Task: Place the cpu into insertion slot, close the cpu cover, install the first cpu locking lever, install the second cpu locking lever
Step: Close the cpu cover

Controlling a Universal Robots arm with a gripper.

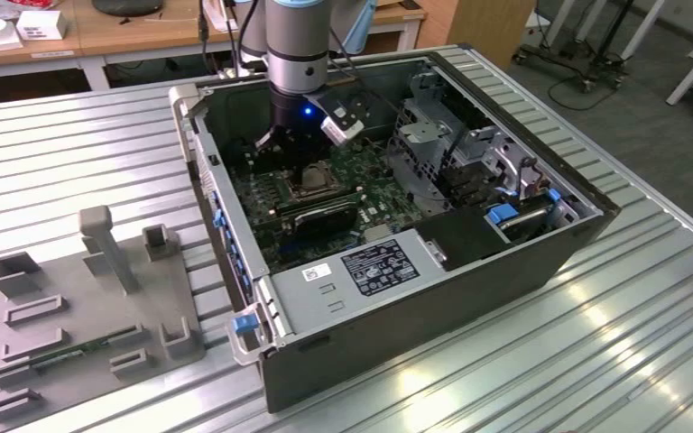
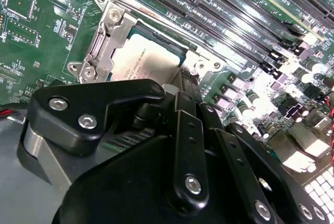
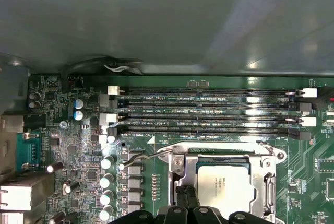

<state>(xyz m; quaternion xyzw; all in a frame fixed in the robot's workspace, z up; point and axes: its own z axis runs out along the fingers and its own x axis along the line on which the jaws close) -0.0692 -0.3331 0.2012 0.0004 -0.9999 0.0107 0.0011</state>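
**Gripper closed at the edge of the covered cpu**

The gripper (image 2: 183,80) has its fingers pressed together with nothing between them. In both wrist views its tips (image 3: 187,199) stand at one edge of the cpu (image 2: 148,62), though whether they touch the metal there cannot be told. The cpu (image 3: 224,182) lies flat in its slot (image 1: 310,183), pale face up. The cover (image 2: 107,38) is folded down over it, its silvery frame (image 3: 178,171) running round the chip's sides. In the first wrist view a thin wire lever (image 3: 148,156) slants out from a corner of the frame, over the green board (image 3: 68,156). Just past the slot, four long black memory slots (image 3: 209,114) run side by side. In the exterior view the arm (image 1: 293,45) reaches straight down into the open case (image 1: 443,298), with the slot just on the near side of the gripper (image 1: 286,153). The case lies on a ribbed metal table (image 1: 82,153). A grey fixture (image 1: 94,298) sits on the table at the exterior view's left, apart from the case
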